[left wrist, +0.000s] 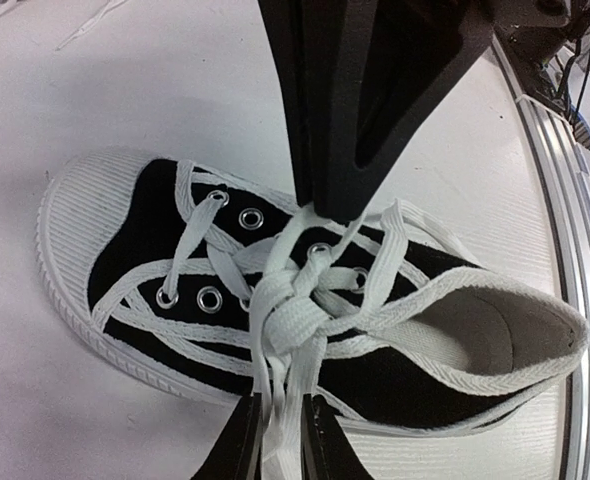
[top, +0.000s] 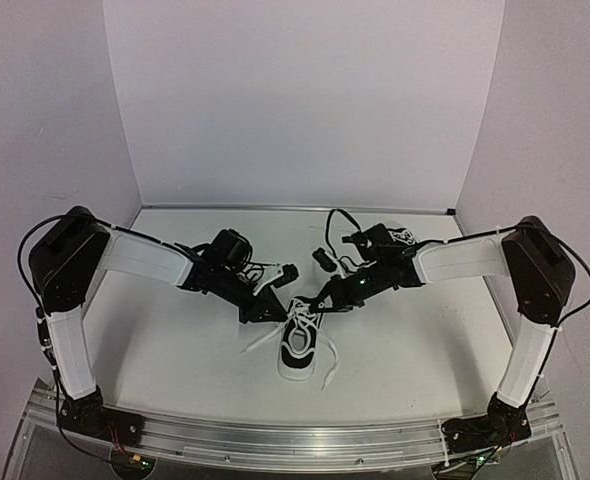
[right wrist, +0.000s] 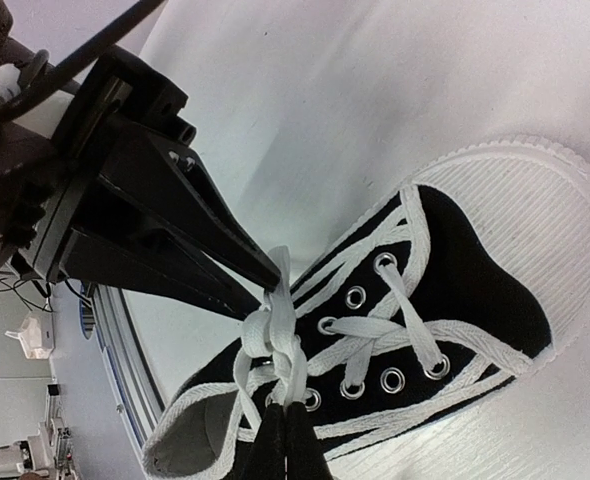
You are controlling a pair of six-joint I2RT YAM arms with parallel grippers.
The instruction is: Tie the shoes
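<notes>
One shoe (top: pixel 300 346) (black, white toe cap) stood upright mid-desk (top: pixel 175 340), between my two arms. My left claw (left wrist: pixel 280 408) was narrowed on strands of its white lace (left wrist: pixel 295 320). My right claw (right wrist: pixel 283 412) was pinched tight on the same lace above the eyelets.

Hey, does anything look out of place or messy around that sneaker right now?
Nothing is spilled or damaged. The sneaker is untied. Its white laces sit in a loose tangle over its top, pinched by the left gripper and the right gripper, and the loose ends trail across the table.
</notes>
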